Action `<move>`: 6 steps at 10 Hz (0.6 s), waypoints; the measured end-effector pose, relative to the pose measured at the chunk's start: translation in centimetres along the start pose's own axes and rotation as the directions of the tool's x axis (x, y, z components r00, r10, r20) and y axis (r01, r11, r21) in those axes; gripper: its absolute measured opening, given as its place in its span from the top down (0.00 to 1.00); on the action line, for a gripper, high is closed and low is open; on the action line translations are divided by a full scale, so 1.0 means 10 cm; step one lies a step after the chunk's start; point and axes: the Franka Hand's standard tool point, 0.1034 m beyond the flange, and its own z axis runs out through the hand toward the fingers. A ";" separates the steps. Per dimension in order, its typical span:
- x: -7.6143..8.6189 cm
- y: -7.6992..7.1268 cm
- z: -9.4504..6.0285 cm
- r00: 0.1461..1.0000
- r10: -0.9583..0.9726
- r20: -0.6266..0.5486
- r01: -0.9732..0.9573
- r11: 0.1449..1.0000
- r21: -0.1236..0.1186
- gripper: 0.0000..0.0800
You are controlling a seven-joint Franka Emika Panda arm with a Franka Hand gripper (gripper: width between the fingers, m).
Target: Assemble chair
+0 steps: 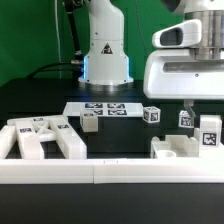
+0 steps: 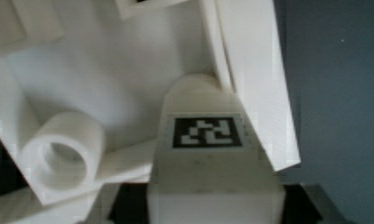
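Several white chair parts (image 1: 40, 135) lie on the black table (image 1: 130, 135), most toward the exterior view's left. Over at the exterior view's right, the gripper (image 2: 210, 205) pinches a tagged post (image 2: 209, 165) between its fingers, just beside a round peg (image 2: 59, 150).

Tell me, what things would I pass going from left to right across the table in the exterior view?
slabs → marker board → block → gripper, closed on a tagged post
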 end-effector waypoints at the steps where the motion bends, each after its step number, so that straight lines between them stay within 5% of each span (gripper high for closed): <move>1: 0.00 0.00 0.00 0.994 0.107 0.003 -0.107 0.994 -0.002 0.64; 6: -0.03 -0.01 0.01 0.867 0.498 0.013 -0.498 0.867 -0.021 0.64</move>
